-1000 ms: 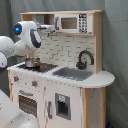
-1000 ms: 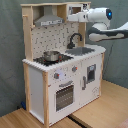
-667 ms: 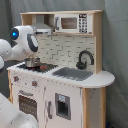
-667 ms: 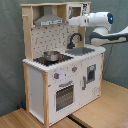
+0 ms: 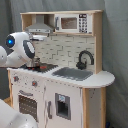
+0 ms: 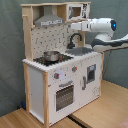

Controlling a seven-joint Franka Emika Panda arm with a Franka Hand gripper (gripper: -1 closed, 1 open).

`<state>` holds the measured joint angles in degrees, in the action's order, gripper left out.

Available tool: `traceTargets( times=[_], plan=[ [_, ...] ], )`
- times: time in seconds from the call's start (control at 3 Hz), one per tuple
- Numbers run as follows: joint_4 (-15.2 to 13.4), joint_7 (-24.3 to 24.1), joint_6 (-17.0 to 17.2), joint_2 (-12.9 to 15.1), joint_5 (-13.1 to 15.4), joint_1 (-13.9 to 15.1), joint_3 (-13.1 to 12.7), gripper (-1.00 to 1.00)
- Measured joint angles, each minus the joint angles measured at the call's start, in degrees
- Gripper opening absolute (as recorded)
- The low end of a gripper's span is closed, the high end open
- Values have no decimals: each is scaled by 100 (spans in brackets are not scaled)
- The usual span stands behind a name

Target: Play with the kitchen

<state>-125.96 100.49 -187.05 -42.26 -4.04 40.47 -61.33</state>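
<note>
The kitchen (image 5: 65, 95) (image 6: 60, 80) is a tall white and light-wood toy with an oven door (image 6: 64, 95), knobs, a black stovetop (image 6: 52, 60), a grey sink (image 5: 74, 74), a black faucet (image 5: 85, 59), a hood (image 5: 40, 24) and a small microwave (image 5: 72, 22). In the second exterior view my white arm reaches in from the second exterior view's right. Its gripper (image 6: 73, 26) hangs above the sink and faucet (image 6: 75, 39), just under the microwave (image 6: 77, 11). In the first exterior view the gripper (image 5: 41, 34) shows below the hood.
A small metal pot (image 6: 50, 55) (image 5: 34, 63) stands on the stovetop. The kitchen stands on a wooden floor (image 6: 107, 107) against a grey curtain. A white arm segment (image 5: 12, 117) fills the first exterior view's lower left corner.
The arm has dropped lower, and its gripper has moved back from the kitchen, from microwave height down to just below it. The pot and kitchen have not moved.
</note>
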Motion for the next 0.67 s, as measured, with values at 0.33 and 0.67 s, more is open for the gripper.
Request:
traceTargets(
  times=[0.33,0.67],
  plan=[
    [-205,-548,-144,-194,-45,-12,-56,100],
    [-291,-1131,-222,-343,-45,10,-212,100]
  ],
)
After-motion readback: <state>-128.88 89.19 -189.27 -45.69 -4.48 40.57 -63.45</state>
